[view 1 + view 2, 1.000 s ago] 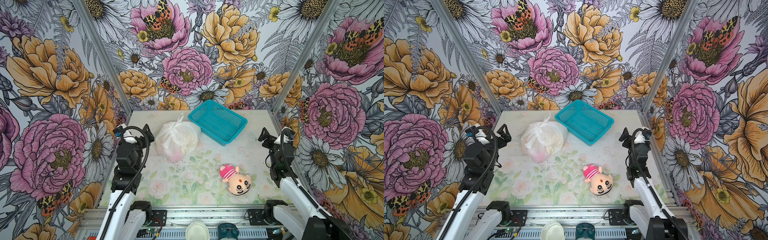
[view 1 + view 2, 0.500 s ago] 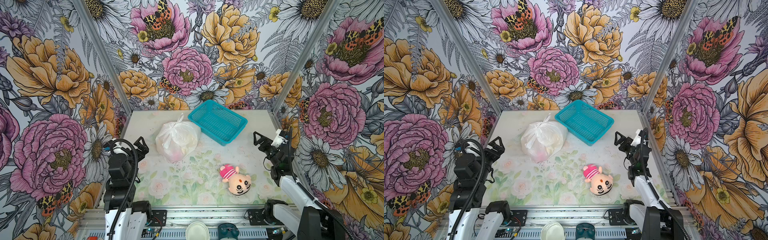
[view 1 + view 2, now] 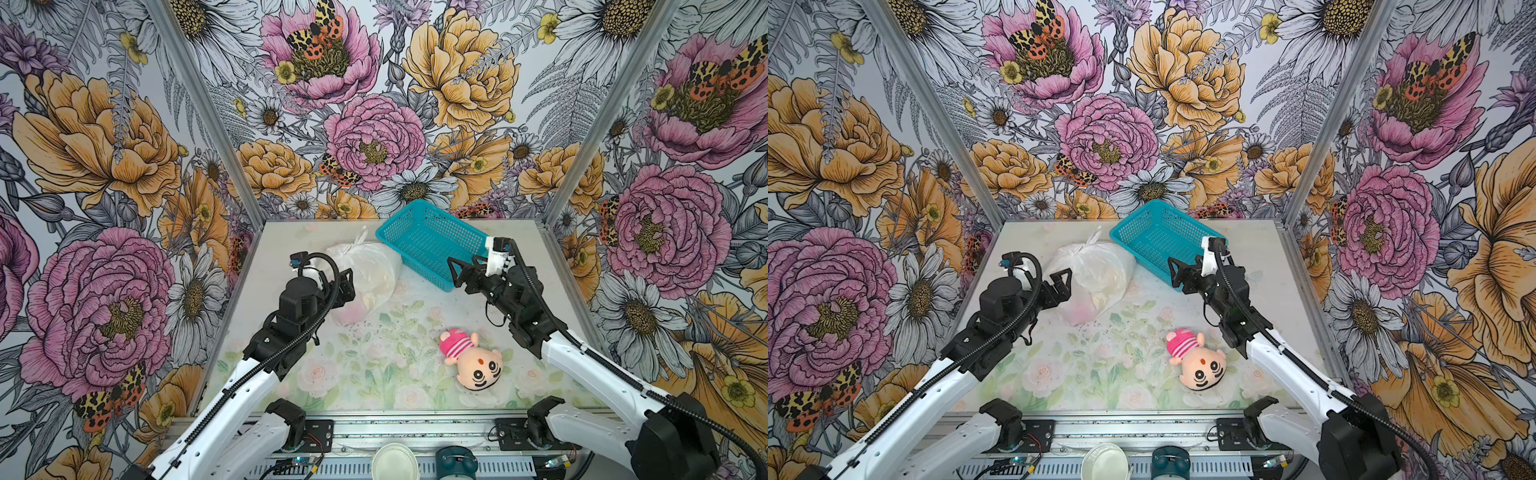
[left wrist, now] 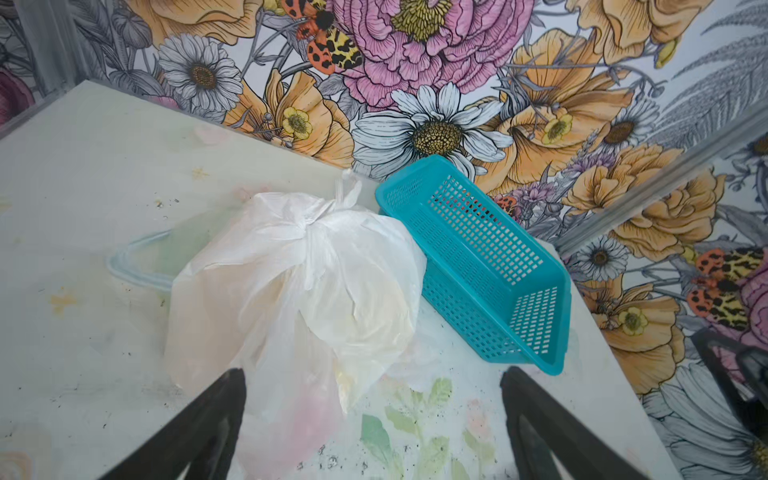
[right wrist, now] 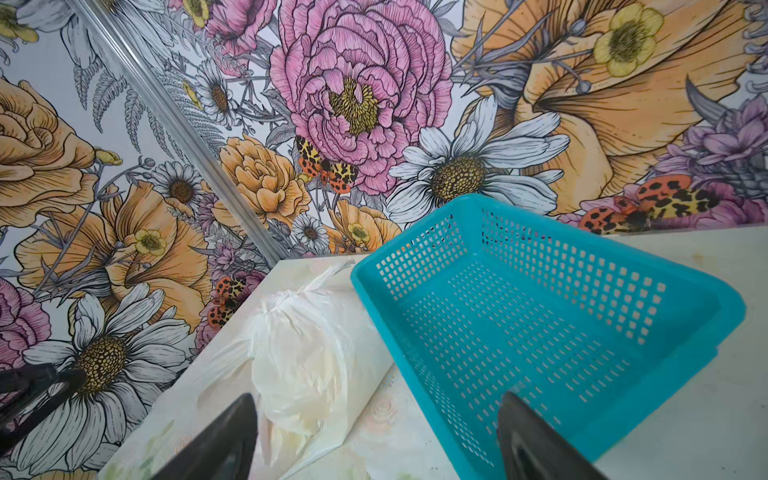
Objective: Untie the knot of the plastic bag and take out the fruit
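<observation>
The plastic bag [image 3: 368, 272] lies tied at the back left of the table, white and translucent. Its knot [image 4: 309, 220] is a small tuft at the bag's far end, also seen from the right wrist as the knot [image 5: 286, 299]. Fruit shows only as pale and pink shapes through the film [image 3: 348, 313]. My left gripper [image 3: 345, 286] is open at the bag's near left side, and the bag [image 4: 316, 291] lies just beyond its fingers [image 4: 216, 415]. My right gripper [image 3: 463, 270] is open and empty above the basket's near corner, right of the bag [image 5: 299, 374].
A teal basket [image 3: 432, 241], empty, stands against the bag's right side at the back. A plush doll with a pink striped outfit lies at the front right. Flowered walls close in the back and both sides.
Both arms have swung in from the table's sides toward the bag and the basket. The bag, the basket and the doll have not moved.
</observation>
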Robot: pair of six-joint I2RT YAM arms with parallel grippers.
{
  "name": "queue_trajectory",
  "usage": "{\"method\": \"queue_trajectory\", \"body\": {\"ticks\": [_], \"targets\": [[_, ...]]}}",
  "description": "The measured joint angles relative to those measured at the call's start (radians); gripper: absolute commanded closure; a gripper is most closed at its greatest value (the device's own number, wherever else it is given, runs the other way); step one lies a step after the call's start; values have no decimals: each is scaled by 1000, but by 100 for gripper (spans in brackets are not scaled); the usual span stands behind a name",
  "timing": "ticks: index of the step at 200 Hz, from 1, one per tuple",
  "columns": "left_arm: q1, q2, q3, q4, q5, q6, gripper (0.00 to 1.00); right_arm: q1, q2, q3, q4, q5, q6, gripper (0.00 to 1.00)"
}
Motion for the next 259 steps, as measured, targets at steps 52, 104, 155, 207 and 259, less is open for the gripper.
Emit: {"method": "queue_trajectory", "body": {"ticks": [52,104,155,207,259], "targets": [[-10,-6,-6,19,-87,30,9,240,147,121,-93,150,-113,14],[48,-61,2,-26,-86,24,8,402,303,261,-132,249,-142,14],[114,-59,2,-52,3,-6,8,442,486,375,-182,273,-142,11],[153,-59,2,-63,38,-19,7,417,651,518,-229,304,-157,4],[159,-37,2,-62,45,-26,6,343,865,722,-248,256,-156,9]]}}
